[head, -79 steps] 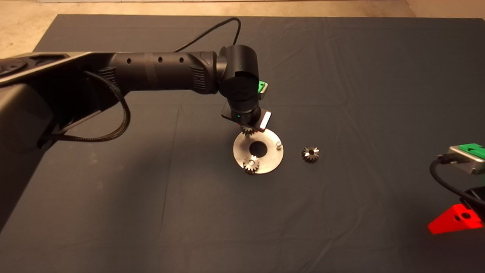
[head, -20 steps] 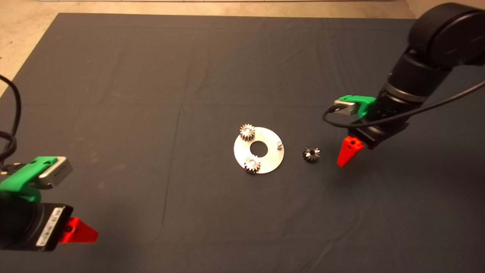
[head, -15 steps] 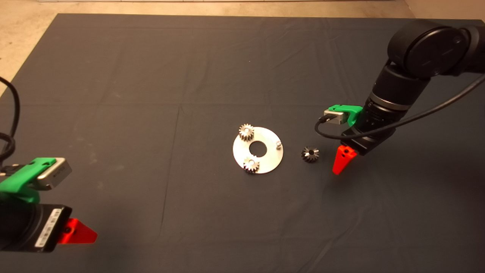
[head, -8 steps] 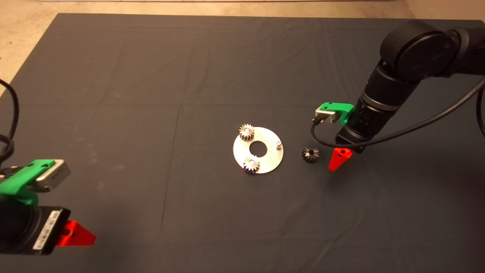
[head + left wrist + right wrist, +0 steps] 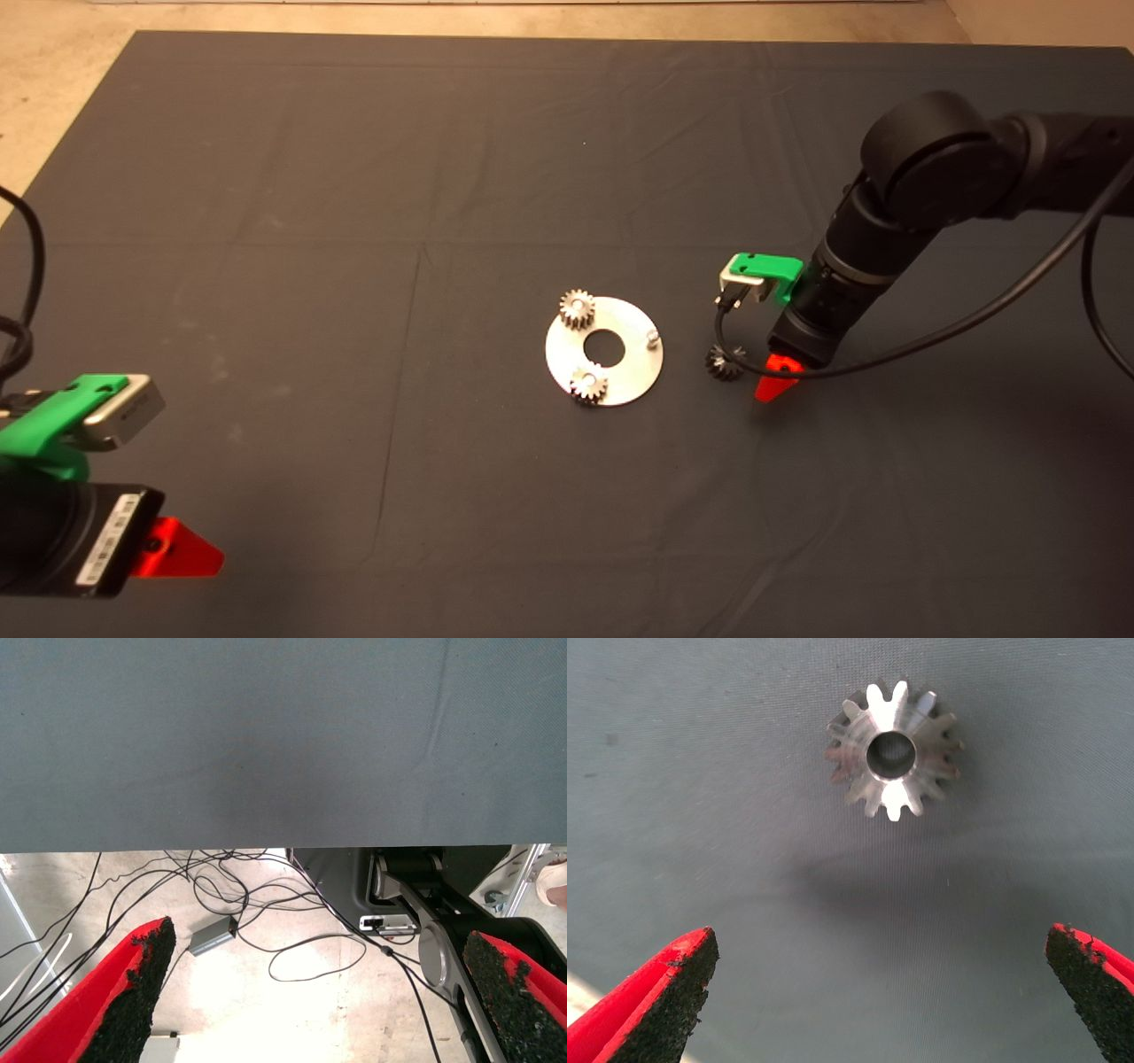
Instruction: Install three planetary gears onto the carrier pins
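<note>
Two bright planetary gears (image 5: 577, 309) (image 5: 588, 384) sit on their carrier pins on the shiny disc (image 5: 631, 369) in the middle of the worktop (image 5: 354, 177), so only the third pin (image 5: 652, 337) stands bare. The darker gear (image 5: 892, 757) lies flat on the mat just beside the disc, on its right. The right gripper (image 5: 877, 992) hovers close by this gear with its fingers spread wide, the gear ahead of the gap between them, apparently lining up a grasp. The left gripper (image 5: 319, 992) is parked at the lower left edge, released and holding nothing.
</note>
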